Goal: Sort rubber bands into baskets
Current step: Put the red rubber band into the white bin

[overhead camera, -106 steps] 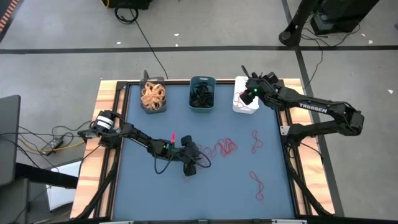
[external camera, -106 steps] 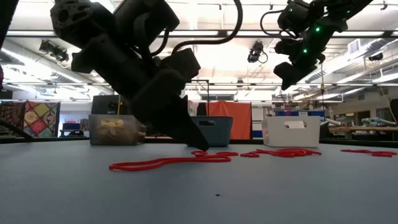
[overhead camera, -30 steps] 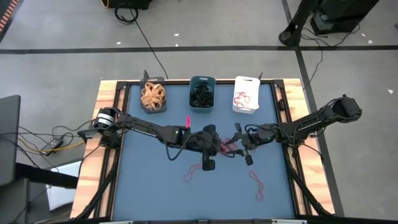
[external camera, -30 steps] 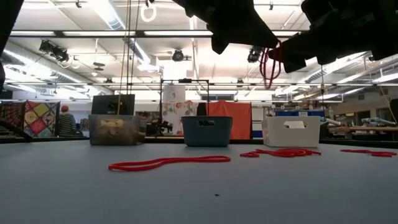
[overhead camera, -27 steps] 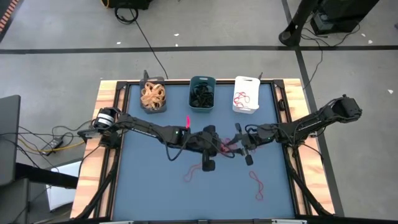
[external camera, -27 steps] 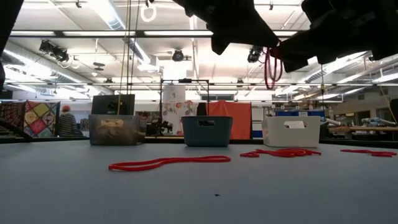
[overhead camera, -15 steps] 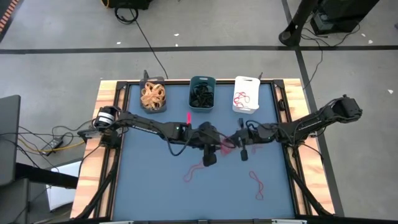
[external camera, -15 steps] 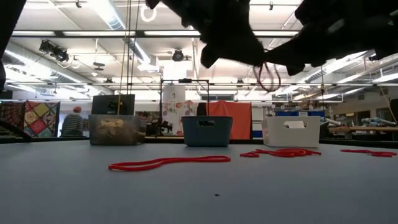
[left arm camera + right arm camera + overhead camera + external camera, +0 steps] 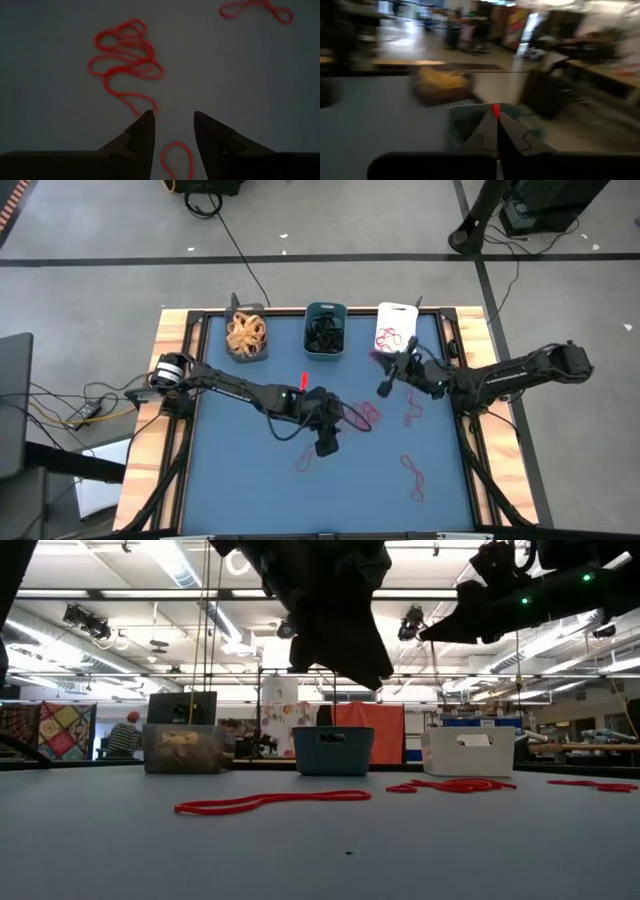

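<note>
Three baskets stand along the far edge: a dark grey one [image 9: 245, 336] with tan rubber bands, a teal one [image 9: 325, 330] with black ones, a white one [image 9: 395, 332] with red ones. My left gripper [image 9: 172, 120] hangs open above the table's middle, tipped down over loose red rubber bands: a small loop [image 9: 177, 160] lies below its fingers and a tangle [image 9: 125, 50] beyond them. My right gripper [image 9: 496, 117] is level in the air near the white basket, shut on a red rubber band [image 9: 495, 110]. My right gripper pinches a red rubber band [image 9: 495, 111] between its two fingertips; only a short bit shows past them. The fingers lie level, pointing from the table's right toward the baskets. The band is clear of the table; its other end does not show.
More red bands lie on the blue mat: a tangle [image 9: 366, 416] at the middle, one [image 9: 410, 408] to its right, one [image 9: 305, 461] nearer the front, one [image 9: 412, 476] at the front right. A wooden frame [image 9: 175, 350] borders the mat.
A red band that hung in the air between both grippers has gone with my right gripper, which has swung toward the far edge and the white basket and turned level. My left gripper has sunk a little and tipped down toward the bands on the mat.
</note>
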Controlling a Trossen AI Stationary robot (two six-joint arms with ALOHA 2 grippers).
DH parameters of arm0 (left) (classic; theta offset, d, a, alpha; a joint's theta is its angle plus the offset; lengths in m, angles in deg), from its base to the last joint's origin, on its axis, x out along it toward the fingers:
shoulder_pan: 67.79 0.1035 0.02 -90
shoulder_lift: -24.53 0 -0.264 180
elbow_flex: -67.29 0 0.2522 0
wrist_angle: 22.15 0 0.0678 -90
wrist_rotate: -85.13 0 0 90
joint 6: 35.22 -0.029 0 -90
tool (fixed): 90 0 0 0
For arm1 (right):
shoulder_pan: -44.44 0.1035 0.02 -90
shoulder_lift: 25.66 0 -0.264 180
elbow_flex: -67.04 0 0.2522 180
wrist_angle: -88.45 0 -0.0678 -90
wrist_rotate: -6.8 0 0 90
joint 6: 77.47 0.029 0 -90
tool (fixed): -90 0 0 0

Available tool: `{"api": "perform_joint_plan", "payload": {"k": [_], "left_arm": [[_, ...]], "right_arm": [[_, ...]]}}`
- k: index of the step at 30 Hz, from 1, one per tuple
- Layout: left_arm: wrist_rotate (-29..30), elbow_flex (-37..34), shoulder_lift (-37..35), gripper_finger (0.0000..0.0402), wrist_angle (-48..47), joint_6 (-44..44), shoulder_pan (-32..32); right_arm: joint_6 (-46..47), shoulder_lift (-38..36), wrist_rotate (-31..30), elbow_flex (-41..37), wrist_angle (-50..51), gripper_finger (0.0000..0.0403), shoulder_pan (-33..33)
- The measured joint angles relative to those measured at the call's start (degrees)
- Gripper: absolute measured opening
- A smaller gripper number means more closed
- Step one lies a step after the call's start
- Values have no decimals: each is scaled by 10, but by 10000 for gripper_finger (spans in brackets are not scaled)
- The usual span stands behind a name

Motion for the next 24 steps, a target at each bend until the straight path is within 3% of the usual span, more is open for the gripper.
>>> {"api": "perform_joint_plan", "payload": {"k": [6,13,24], "left_arm": [[15,-20,0,141,11,-2,-14],[21,-58,0,141,53,-2,-15],[43,-101,0,141,56,15,-15]], "right_arm": [[-87,-41,-39,0,8,7,-68],[-99,-39,-40,0,51,7,-157],[6,-19,-7,0,154,22,-252]]}}
